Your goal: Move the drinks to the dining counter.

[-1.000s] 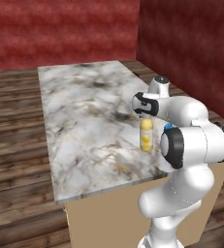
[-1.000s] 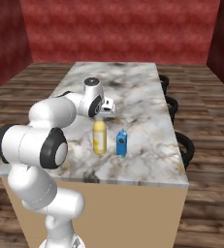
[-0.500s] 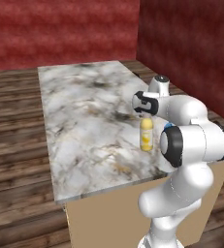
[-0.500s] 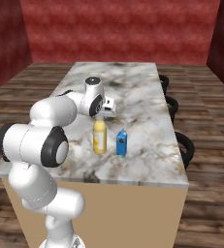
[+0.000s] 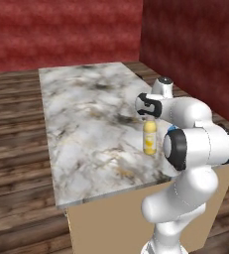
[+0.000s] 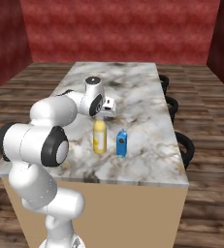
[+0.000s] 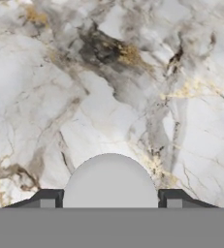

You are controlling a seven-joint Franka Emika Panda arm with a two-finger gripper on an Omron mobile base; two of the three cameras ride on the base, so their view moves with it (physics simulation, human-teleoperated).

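The yellow bottle is seen upright on the dining counter, just beside the blue carton. The gripper is closed around the bottle's white cap, fingers at either side. No writing can be read on either container.

— Yellow plastic bottle with a white cap: how many?
— Just one.
— And slim blue carton?
— One as well. Two drinks in all, counted together.
— Long counter with a white-grey marble top and a tan base?
— Only one.
— Dark round stools along its side?
— Three in a row: far stool, middle stool, near stool.
— White robot arm with dark joints?
— One.
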